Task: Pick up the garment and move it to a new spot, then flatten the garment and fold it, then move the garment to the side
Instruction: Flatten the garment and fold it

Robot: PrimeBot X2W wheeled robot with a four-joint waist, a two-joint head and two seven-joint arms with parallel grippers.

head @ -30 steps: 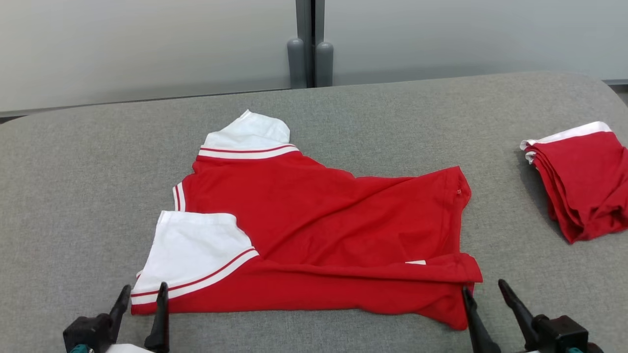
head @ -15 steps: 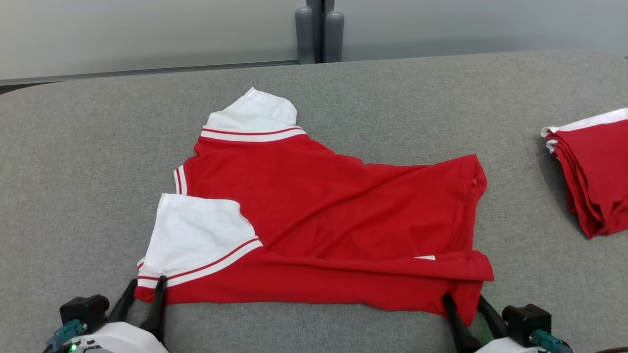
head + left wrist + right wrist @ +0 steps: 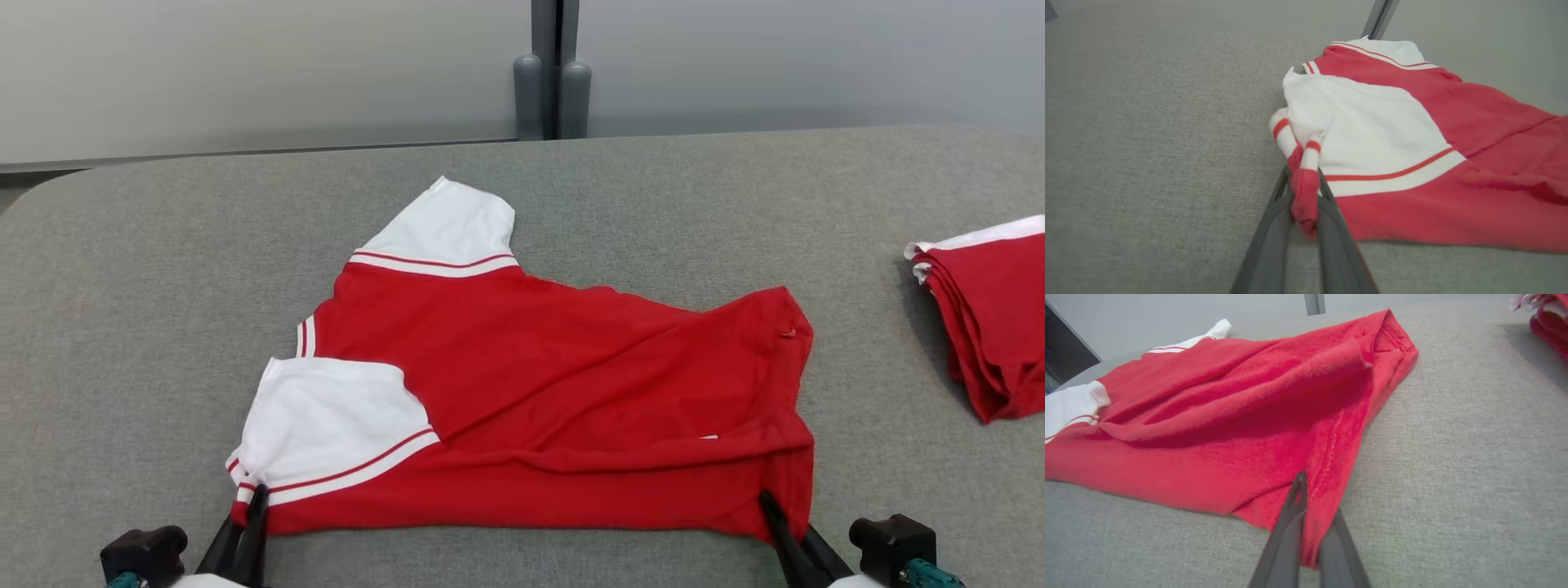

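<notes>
Head view: left hand point(image 3: 253, 500) and right hand point(image 3: 774, 508) pinch corners of the rumpled red knit garment point(image 3: 555, 367).

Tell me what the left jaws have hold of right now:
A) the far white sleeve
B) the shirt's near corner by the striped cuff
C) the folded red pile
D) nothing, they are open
B: the left wrist view shows the left jaws shut on the red near corner of the shirt, right beside the striped cuff.
</notes>
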